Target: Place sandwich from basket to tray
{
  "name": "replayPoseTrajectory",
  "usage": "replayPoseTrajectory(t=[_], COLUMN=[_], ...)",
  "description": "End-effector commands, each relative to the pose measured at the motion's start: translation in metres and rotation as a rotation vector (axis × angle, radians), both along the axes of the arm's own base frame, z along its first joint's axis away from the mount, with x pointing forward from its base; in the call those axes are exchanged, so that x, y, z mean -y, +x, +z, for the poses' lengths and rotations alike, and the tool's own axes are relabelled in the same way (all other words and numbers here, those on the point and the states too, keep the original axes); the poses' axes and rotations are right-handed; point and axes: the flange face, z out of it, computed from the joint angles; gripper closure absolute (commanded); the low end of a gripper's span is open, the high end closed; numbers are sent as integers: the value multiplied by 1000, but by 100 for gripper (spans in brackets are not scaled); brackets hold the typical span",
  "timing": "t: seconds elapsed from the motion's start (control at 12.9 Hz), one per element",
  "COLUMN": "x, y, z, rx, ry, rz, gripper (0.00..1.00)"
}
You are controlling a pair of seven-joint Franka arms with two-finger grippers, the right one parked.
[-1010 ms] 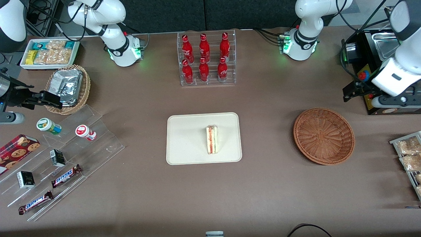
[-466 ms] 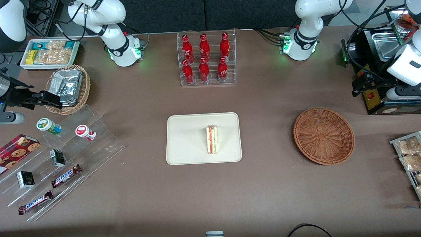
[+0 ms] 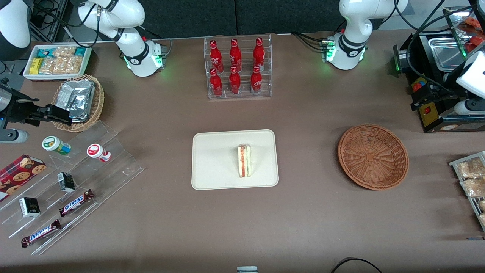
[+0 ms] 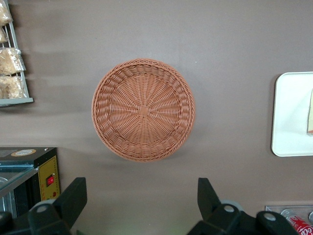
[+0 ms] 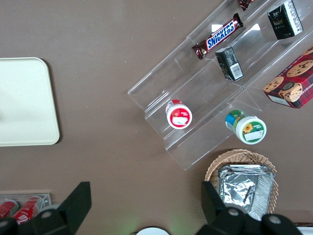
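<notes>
Cream-coloured and flat, the tray (image 3: 235,159) serves as the landmark at the middle of the brown table (image 3: 303,220); the sandwich (image 3: 244,160) stands on it on a long edge, its red-orange and pale filling layers facing up, nearer the tray's edge that faces the basket than its other edge; the basket (image 3: 373,156) is reddish-brown wicker, holds nothing, and sits on the table well apart from the tray, toward the working arm's end; the gripper (image 4: 142,203) hangs high above the table, still farther toward that end than the basket and farther from the front camera than the tray; in the left wrist view its two dark fingers (image 4: 73,198) are spread wide with nothing between them, and the basket shows whole between and past them; a clear rack of red bottles (image 3: 238,67) stands farther from the front camera than the tray.
</notes>
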Motion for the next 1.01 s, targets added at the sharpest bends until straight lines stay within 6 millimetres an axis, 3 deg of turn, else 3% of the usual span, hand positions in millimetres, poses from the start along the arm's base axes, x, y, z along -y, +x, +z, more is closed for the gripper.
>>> replayPoseTrajectory(t=[0.0, 0.23, 0.62, 0.93], x=[4, 8, 22, 22], y=[1, 2, 0, 1], z=[9, 21, 20, 19], rx=[2, 24, 11, 8], ry=[-3, -6, -1, -9], rz=[5, 2, -29, -27], gripper=[0, 0, 0, 0])
